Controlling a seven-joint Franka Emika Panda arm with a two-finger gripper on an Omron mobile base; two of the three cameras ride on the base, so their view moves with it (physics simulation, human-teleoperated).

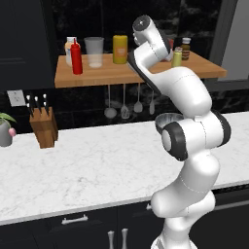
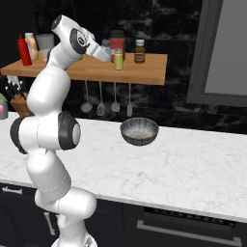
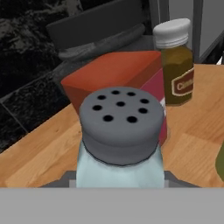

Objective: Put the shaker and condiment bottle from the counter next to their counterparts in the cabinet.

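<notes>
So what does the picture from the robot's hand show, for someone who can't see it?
A pale blue shaker with a dark grey holed cap sits very close to the camera, above a wooden shelf. Right behind it is a red box, and to the right stands a brown jar with a white lid.

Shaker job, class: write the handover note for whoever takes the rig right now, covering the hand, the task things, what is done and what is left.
Hand: up at the cabinet shelf. The hand view has the shaker right at it, so it looks held, though the fingers are hidden.
Shaker: over the shelf's right part, in front of a red box, near the yellow-green shaker.
Condiment bottle: standing on the shelf's left part beside the peach bottle.
Done: bottle placed.
Left: set the shaker down by the yellow-green one, let go, pull the arm back.
</notes>
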